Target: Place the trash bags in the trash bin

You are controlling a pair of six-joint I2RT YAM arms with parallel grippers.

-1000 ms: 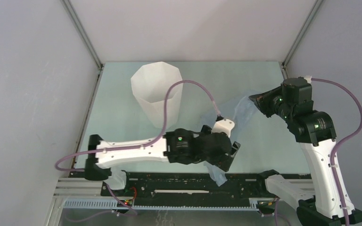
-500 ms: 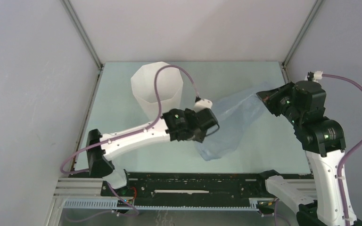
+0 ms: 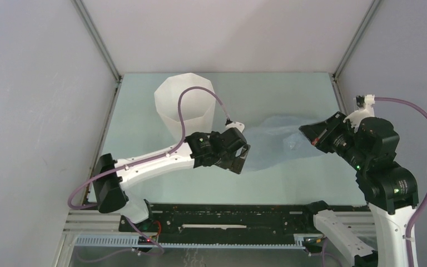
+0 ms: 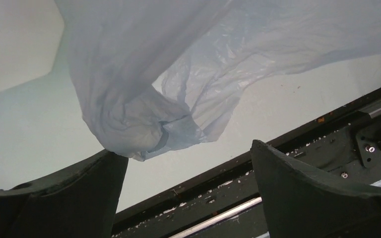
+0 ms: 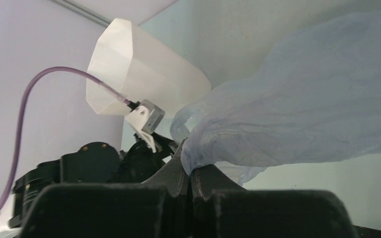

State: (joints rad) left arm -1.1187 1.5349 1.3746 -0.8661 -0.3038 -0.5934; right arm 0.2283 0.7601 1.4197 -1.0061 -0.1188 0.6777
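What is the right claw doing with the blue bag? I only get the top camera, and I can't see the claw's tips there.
Observer: In the right wrist view, the right gripper is shut, pinching a bunched edge of the trash bag.
Operator: And the left claw, does it have some bag too?
Observer: No. The left wrist view shows the left gripper wide open with nothing between its fingers. The bag's crumpled end hangs just beyond it.

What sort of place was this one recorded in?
Probably a lab test booth, not a home: bare grey wall panels on metal posts, a pale table, and a left arm and right arm mounted at its near edge.
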